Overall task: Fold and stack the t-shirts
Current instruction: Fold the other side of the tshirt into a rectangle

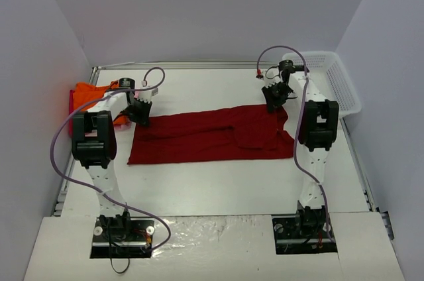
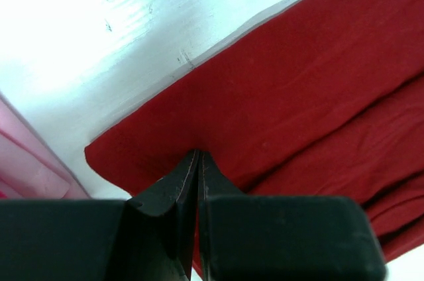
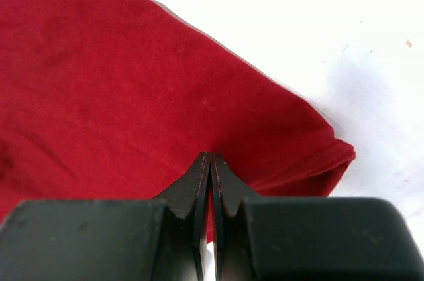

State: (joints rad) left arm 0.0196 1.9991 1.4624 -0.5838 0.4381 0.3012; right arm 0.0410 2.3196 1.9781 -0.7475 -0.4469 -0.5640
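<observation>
dark red t-shirt [image 1: 212, 136]: lies flat on the table [image 1: 212, 195] between the two arms as a long band, apparently doubled lengthwise, with a sleeve layer showing near its right half.
orange t-shirt [image 1: 86, 95]: folded and stacked at the far left edge, just behind the left arm.
pale pink t-shirt [image 2: 26, 162]: a strip of it shows in the left wrist view, just beside the red shirt's left corner.
left gripper [image 1: 141, 114]: jaws pressed together, tips on the far left corner of the red shirt; whether cloth is pinched between them cannot be told.
right gripper [image 1: 273, 100]: jaws together at the far right corner by the hem; a pinch cannot be confirmed either.
handling: light, limp, non-slippery knit; it will sag and crease if lifted from one point, and nothing in it is fragile.
where to hold: probably both far corners at once, gripping all layers at the edge so the fold stays square.
basket [image 1: 341, 82]: stands at the far right, apart from the shirt.
</observation>
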